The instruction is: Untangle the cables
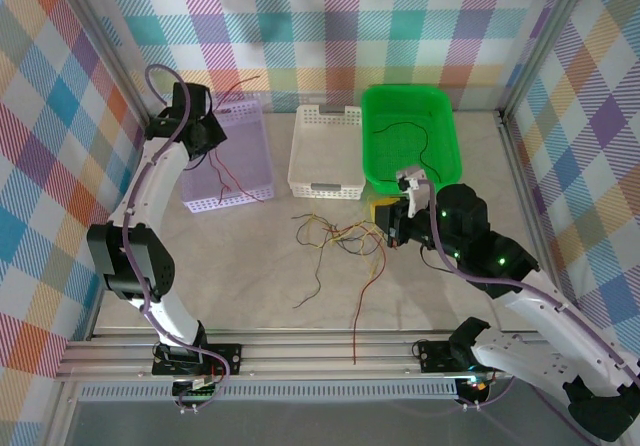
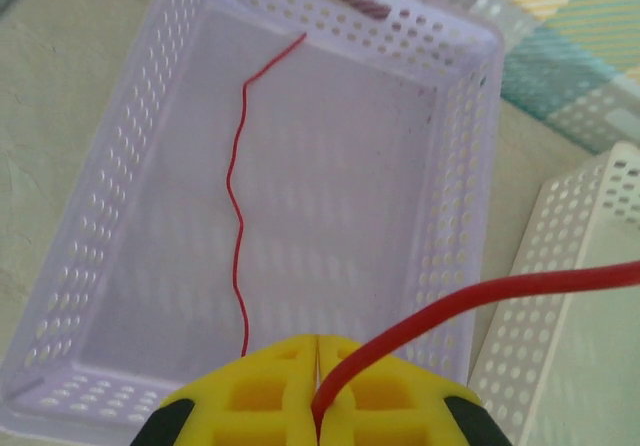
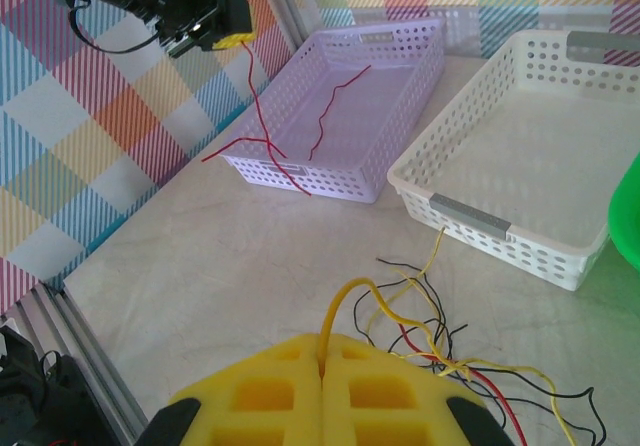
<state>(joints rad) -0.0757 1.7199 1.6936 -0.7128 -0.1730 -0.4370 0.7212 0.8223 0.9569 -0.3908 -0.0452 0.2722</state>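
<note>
Two wires are clamped. The left gripper pinches a red wire over the far lilac basket; the right gripper pinches a yellow wire from the tangle.

Lilac basket, white basket, green basket side by side on beige table
</note>
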